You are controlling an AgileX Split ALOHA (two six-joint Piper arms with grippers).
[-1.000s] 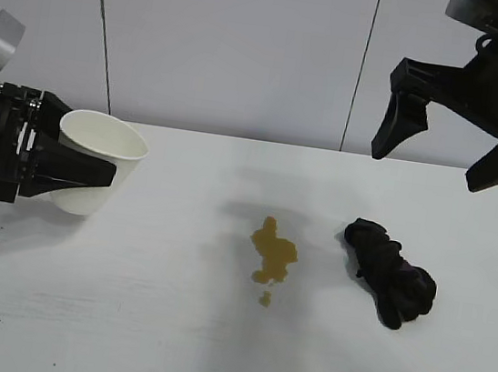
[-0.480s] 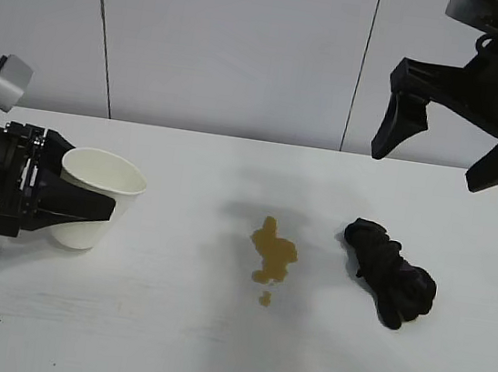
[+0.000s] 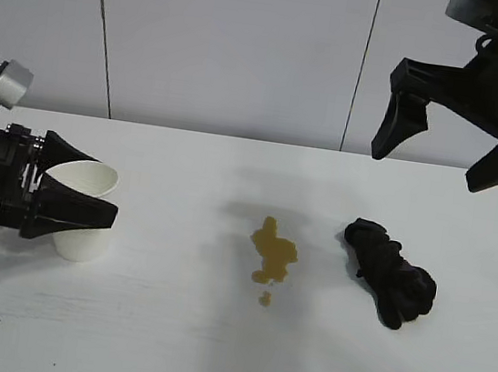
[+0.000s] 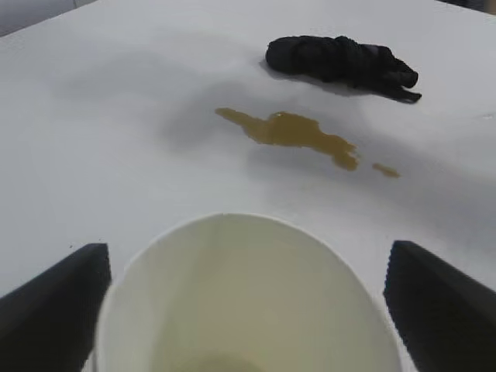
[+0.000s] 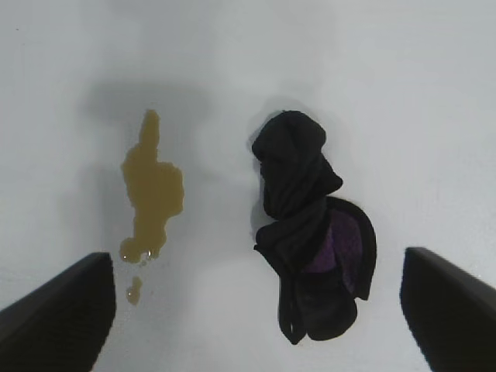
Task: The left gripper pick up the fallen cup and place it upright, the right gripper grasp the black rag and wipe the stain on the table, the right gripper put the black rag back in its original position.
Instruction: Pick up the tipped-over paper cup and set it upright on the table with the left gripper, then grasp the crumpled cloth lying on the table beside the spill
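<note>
The cup [image 3: 81,213] stands upright on the white desk [image 3: 164,340] near its left edge, mouth up, with the left gripper [image 3: 92,193] reaching in level from the left. Its two black fingers [image 3: 71,215] flank the cup on either side: one runs across the front of the cup wall, the other [image 3: 74,153] sits behind the rim. In the left wrist view the cup [image 4: 244,298] fills the space between the two fingertips, which stand spread wider than the rim with a gap of desk showing on each side, so the fingers look parted and clear of the cup rather than clamped on it. The yellowish-brown stain [image 3: 271,254] lies at the middle of the desk, well apart from the cup, and the black rag [image 3: 391,274] lies bunched to its right. The right gripper [image 3: 447,143] hangs high above the rag, its fingers [image 3: 400,114] splayed wide and empty.
</note>
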